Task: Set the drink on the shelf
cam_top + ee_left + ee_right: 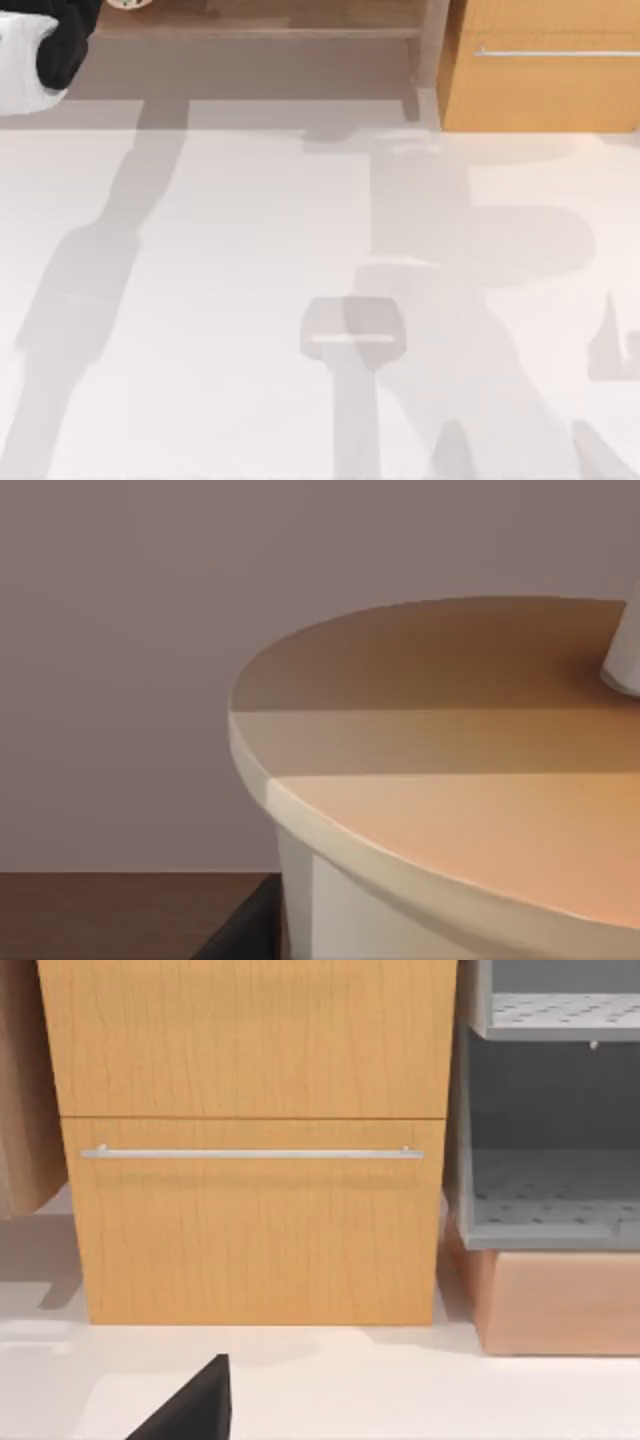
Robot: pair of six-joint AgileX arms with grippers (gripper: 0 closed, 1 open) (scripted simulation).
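The drink (pixel 450 810) is seen from very close in the left wrist view: an orange-brown top with a pale rim, and a white straw (pixel 625 650) at its edge. My left gripper (pixel 65 40) is at the top view's far left corner, shut on the drink, with a dark finger (pixel 245 930) against the cup's side. The cup's bottom (pixel 128 3) peeks in at the back edge, over the shelf (pixel 260 20), a long brown board. Brown shelf wood (pixel 120 910) lies just under the cup. A dark part of my right gripper (pixel 190 1410) hangs above the white table, facing the cabinet.
A lighter orange-wood cabinet (pixel 545 70) with a silver bar handle (pixel 250 1153) stands at the back right. Beside it in the right wrist view is a grey perforated rack (pixel 550 1110) on a tan box. The white table (pixel 250 300) spreads out in front.
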